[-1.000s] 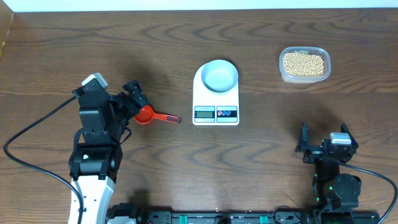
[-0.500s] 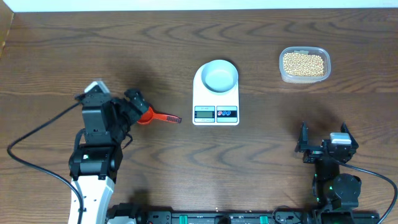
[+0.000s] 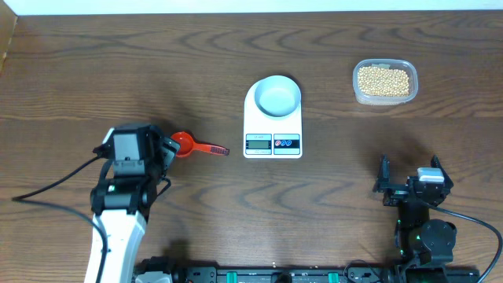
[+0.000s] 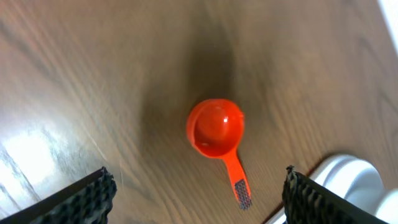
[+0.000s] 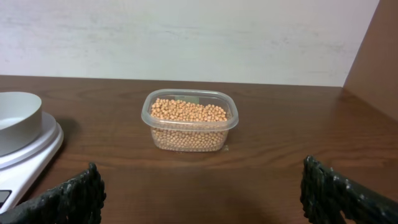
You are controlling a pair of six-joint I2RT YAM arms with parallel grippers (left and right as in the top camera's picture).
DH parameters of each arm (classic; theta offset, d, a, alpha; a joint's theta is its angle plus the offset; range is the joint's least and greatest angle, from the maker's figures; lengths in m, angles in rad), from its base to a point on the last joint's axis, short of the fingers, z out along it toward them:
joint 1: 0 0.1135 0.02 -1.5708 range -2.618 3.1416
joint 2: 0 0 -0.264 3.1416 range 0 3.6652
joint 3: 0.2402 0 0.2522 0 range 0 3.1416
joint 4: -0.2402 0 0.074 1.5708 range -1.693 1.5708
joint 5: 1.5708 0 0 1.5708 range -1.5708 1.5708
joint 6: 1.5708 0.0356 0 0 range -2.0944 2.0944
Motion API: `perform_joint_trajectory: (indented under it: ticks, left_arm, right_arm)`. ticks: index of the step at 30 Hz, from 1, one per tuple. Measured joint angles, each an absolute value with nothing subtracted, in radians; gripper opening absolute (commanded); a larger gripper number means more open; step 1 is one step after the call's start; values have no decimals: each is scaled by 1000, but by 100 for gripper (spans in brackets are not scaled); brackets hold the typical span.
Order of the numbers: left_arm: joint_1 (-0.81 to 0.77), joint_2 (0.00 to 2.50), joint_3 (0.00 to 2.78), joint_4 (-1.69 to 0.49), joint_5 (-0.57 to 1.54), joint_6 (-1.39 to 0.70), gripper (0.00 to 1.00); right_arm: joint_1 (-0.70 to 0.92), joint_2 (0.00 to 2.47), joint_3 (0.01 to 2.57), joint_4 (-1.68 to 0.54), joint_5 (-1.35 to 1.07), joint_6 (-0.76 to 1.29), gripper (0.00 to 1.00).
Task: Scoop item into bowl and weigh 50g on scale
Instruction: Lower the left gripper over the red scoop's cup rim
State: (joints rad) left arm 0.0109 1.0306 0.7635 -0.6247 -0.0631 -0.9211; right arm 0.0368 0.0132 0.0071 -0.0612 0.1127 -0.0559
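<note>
Overhead: the scale sits in the middle of the table, display and buttons on its lower edge. The bowl stands on its upper half, and I see nothing inside it. The beans are all in the clear tub at upper right, well apart from the scale. An orange scoop lies flat left of the scale, cup to the left and handle pointing right toward the scale's lower corner without touching it. The left gripper is just left of the scoop's cup and mostly hidden under its own wrist. From here I cannot tell its state. The right gripper is at lower right, fingers spread, nothing near them.

Left wrist: picture slightly blurred. The scoop is centre frame, cup up and empty, handle running toward the bottom of the frame. The left gripper is released. Its fingertips show only in the two bottom corners, wide apart, with nothing between them and neither touching the scoop. A white rounded corner of the scale shows at lower right.

Right wrist: the tub is centre frame on the table, beans heaped to just under its rim. The bowl on the scale shows at the left edge. The right gripper is released, its fingertips in the bottom corners, far apart, holding nothing. A pale wall runs behind the table.
</note>
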Motion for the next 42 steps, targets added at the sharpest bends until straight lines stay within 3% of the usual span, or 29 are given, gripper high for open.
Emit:
perform_joint_trajectory:
  ticks: [8, 18, 33, 42]
  left_arm:
    - [11, 1184, 764, -580, -66, -1081, 80]
    - [-17, 1335, 764, -523, -57, -1183, 78]
    - [-17, 1477, 764, -444, -31, -1216, 66]
    - [-17, 1486, 764, -439, -29, -1216, 64]
  right_arm:
    - [37, 13, 7, -61, 113, -56, 99]
    - [37, 13, 7, -61, 113, -56, 99]
    - [37, 13, 7, -61, 113, -56, 99]
    - [37, 13, 7, -61, 113, -56, 99]
